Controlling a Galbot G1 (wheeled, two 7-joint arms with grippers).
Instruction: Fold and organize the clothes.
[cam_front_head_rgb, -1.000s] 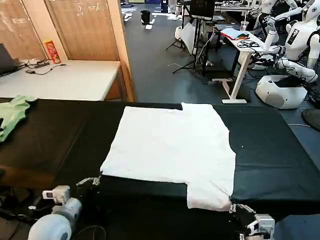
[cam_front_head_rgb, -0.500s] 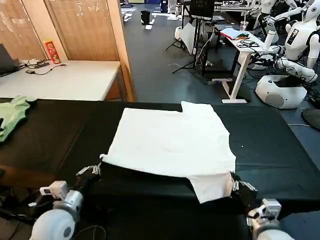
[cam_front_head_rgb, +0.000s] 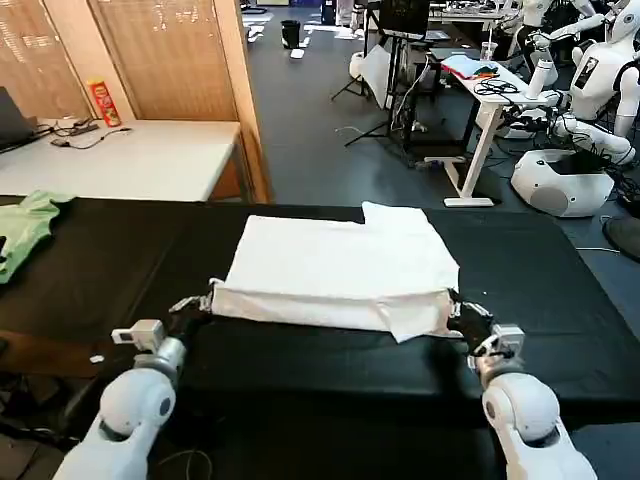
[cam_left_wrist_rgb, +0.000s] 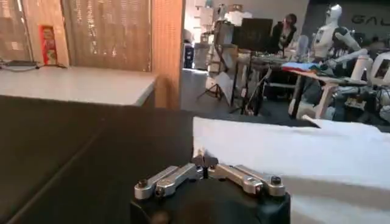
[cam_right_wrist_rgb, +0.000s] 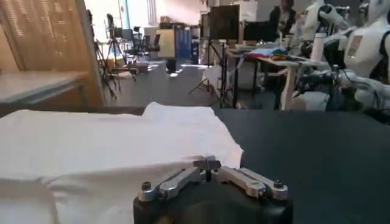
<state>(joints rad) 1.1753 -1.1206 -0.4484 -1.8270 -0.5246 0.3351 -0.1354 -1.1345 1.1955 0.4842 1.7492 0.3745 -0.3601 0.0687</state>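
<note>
The white cotton short-sleeved T-shirt (cam_front_head_rgb: 345, 270) is being held over the middle of the black table (cam_front_head_rgb: 100, 270), its near edge lifted and doubled toward the far side. Its near left corner is being pinched between the clenched fingers of the left gripper (cam_front_head_rgb: 205, 299), and its near right corner is being gripped by the right gripper (cam_front_head_rgb: 452, 304). A light green garment (cam_front_head_rgb: 25, 230) is lying at the table's far left edge.

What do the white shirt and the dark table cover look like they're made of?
White shirt: soft matte knit, likely cotton; it drapes and creases where it is lifted. Table cover: black, smooth and matte, probably cloth or a mat; the weave is unclear.
</note>
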